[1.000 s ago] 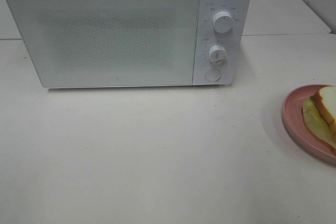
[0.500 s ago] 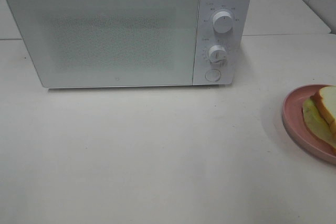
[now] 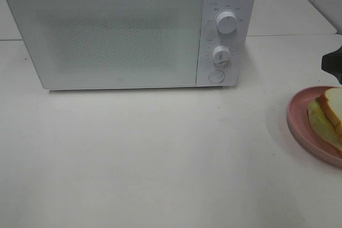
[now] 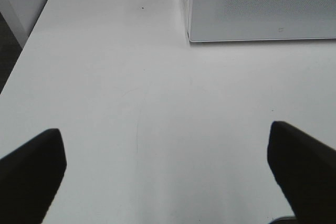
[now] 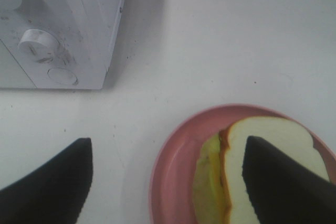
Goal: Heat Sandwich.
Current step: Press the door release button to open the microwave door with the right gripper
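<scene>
The sandwich (image 3: 327,115), white bread with a yellow-green filling, lies on a round pink plate (image 3: 295,116) at the table's right edge. In the right wrist view my right gripper (image 5: 169,142) hovers open above the plate (image 5: 173,166). One of its fingers (image 5: 283,182) stands over the sandwich (image 5: 273,129) and the other over bare table. A dark part of the right arm (image 3: 333,63) shows just behind the plate. My left gripper (image 4: 164,132) is open over bare table, left of the microwave (image 4: 262,3).
The white microwave (image 3: 107,36) stands at the back with its door shut. Two knobs (image 3: 227,22) and a round button (image 3: 216,76) sit on its right panel. White tabletop (image 3: 160,158) stretches in front of it.
A dark part of the right arm has come into the exterior high view at the right edge, behind the plate. Plate, sandwich and microwave have not moved.
</scene>
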